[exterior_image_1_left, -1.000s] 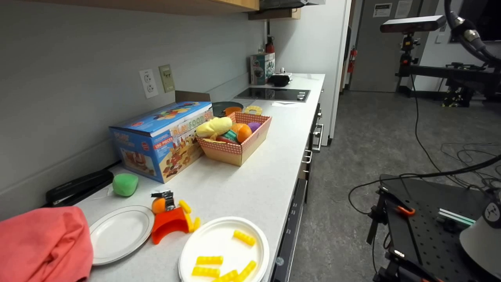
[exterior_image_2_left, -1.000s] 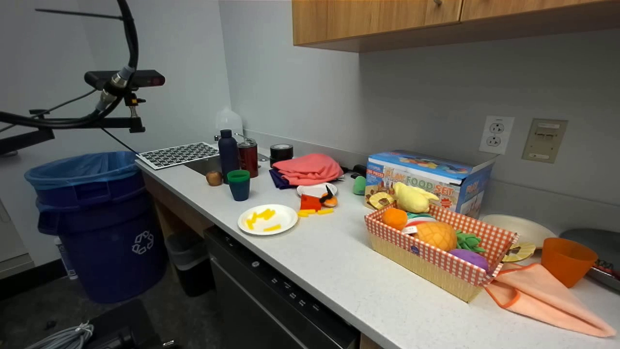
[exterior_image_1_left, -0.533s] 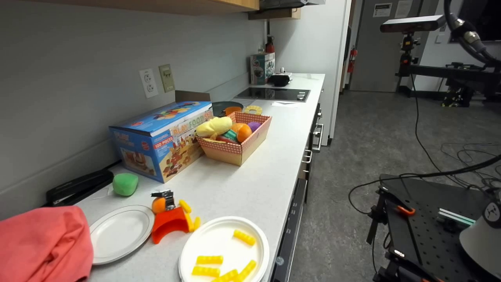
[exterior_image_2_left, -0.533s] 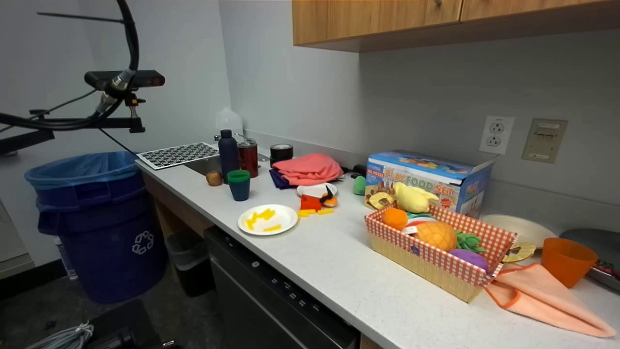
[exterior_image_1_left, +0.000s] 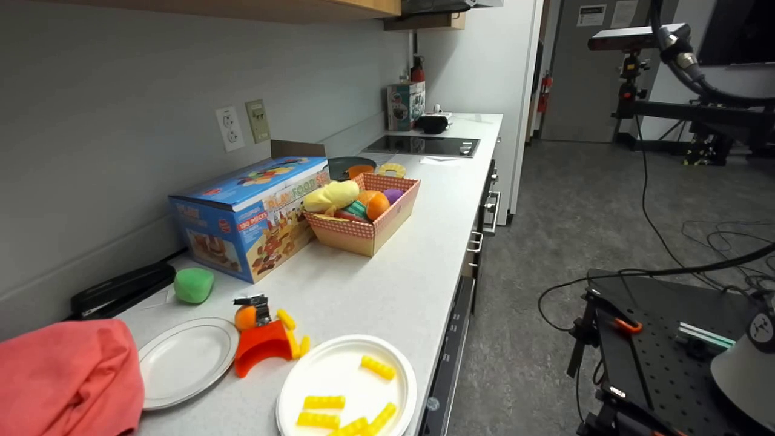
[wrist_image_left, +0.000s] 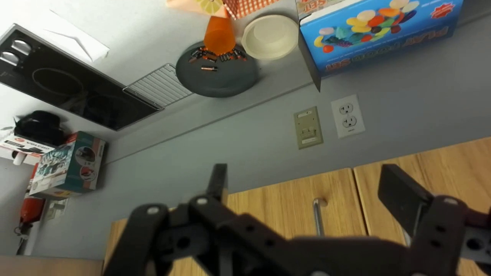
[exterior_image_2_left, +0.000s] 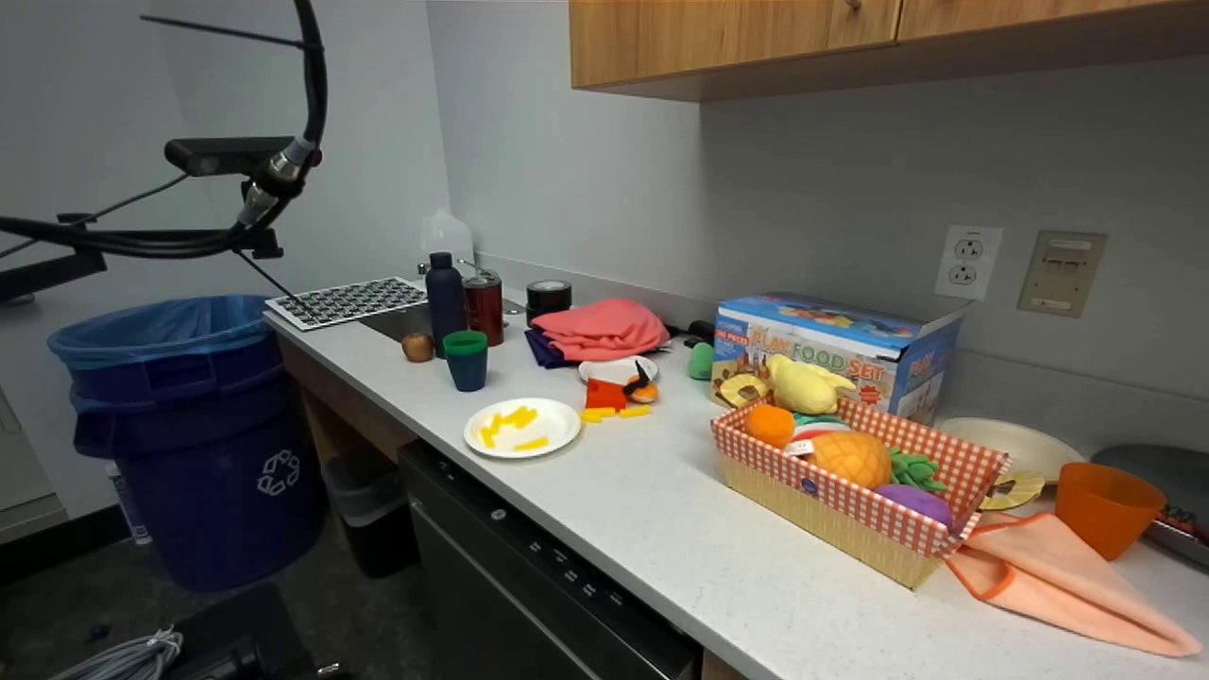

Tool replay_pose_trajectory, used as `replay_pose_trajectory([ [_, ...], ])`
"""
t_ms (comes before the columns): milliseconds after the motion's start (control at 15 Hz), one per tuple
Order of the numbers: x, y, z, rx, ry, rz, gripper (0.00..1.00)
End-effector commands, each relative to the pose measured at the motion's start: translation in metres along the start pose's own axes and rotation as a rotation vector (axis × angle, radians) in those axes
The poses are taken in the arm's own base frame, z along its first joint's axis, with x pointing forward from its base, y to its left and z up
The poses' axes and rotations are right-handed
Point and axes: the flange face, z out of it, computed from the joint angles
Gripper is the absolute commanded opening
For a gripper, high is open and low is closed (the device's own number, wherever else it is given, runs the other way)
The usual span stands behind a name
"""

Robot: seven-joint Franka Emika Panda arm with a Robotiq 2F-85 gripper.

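Observation:
My gripper [wrist_image_left: 305, 170] is open in the wrist view, with nothing between its fingers. It faces the wooden upper cabinet [wrist_image_left: 284, 199], whose metal handle [wrist_image_left: 318, 216] shows between the fingers; I see no contact. The gripper is out of view in both exterior views. On the counter, a checked basket [exterior_image_2_left: 822, 515] holds soft toy food beside a blue play food box [exterior_image_2_left: 822, 354]. A white plate [exterior_image_1_left: 327, 369] carries several yellow pieces. A red holder [exterior_image_1_left: 263, 345], more yellow pieces and an orange toy [exterior_image_1_left: 246, 317] lie beside an empty plate [exterior_image_1_left: 187, 363].
The wrist view shows an orange cup [wrist_image_left: 219, 36], a dark pan [wrist_image_left: 218, 82] with batteries, a cream bowl [wrist_image_left: 270, 53], a wire rack [wrist_image_left: 157, 86] and a cooktop [wrist_image_left: 57, 76]. A bottle [exterior_image_2_left: 446, 302], a tumbler [exterior_image_2_left: 485, 307] and a green-blue cup [exterior_image_2_left: 467, 364] stand near the sink.
The arm's cable has moved left in an exterior view and right in an exterior view from the opposite end, mostly in the last half second. The counter objects have not moved.

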Motion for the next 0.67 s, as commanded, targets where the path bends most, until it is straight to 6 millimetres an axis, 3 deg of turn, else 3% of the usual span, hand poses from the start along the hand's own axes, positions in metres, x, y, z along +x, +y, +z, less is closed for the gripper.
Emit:
replay_pose_trajectory([
  [0,0.035,-0.012,0.008,-0.002,0.056,0.023,1.0],
  [333,0.069,-0.022,0.029,0.023,0.125,0.056,1.0],
  [600,0.085,-0.021,0.05,0.0,0.14,0.082,1.0],
])
